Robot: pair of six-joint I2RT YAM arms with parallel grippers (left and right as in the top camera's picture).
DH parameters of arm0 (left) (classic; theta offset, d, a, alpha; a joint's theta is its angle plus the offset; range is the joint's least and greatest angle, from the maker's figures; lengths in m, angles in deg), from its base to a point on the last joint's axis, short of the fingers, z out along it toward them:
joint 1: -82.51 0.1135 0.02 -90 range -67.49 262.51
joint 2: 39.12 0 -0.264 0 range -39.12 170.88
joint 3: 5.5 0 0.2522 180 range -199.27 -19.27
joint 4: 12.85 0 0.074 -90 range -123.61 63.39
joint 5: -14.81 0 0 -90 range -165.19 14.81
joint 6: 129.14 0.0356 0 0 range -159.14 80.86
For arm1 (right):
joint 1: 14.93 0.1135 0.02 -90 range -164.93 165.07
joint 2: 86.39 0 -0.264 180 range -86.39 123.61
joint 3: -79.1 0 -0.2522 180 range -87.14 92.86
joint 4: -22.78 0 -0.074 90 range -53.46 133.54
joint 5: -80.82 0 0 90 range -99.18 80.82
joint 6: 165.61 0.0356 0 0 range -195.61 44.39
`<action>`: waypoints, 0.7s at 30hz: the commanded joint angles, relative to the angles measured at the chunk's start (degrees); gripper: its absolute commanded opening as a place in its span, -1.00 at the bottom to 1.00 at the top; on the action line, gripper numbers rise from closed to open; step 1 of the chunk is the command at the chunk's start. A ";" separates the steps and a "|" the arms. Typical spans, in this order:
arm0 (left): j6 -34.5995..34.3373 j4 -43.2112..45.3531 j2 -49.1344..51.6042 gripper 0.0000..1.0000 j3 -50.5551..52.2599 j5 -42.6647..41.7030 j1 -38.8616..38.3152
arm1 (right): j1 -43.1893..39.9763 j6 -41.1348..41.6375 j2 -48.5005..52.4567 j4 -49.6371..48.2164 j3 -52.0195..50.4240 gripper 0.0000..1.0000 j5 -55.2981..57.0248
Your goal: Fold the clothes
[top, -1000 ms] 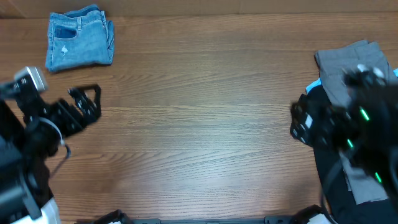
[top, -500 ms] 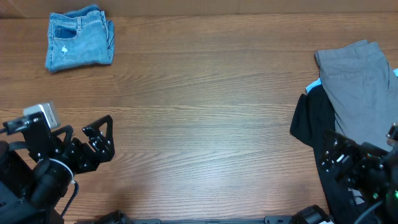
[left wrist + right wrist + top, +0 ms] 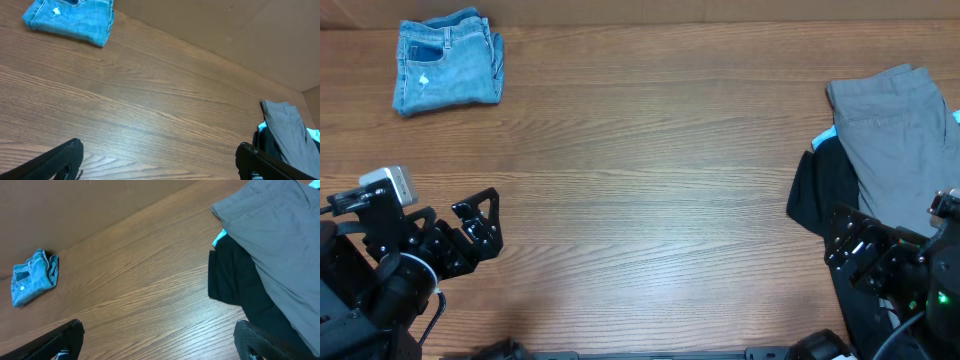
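Folded jeans in the far left corner, both claws empty

The light blue denim jeans [image 3: 448, 62] lie folded at the desk's [image 3: 650, 180] far left corner, 1 back pocket up. The left claw [image 3: 490, 226] is near the near left edge, spread wide and holding nothing. The right claw [image 3: 838, 243], equally wide, is over the black garment [image 3: 815, 195] beside the grey garment [image 3: 895, 130] at the right edge.

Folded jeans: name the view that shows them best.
The overhead view: the jeans lie whole and folded, seen squarely from above. The left wrist view crops their top edge; the right wrist view shows them small and distant.
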 commanded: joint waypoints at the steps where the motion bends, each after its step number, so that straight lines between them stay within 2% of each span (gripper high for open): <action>1: 1.53 0.15 -0.07 1.00 -0.09 0.57 -0.48 | 0.33 0.26 -0.07 -0.24 -0.24 1.00 1.14; 21: 1.53 0.09 -0.04 1.00 -0.09 0.57 -0.48 | 0.33 0.26 -0.07 1.27 -0.24 1.00 1.14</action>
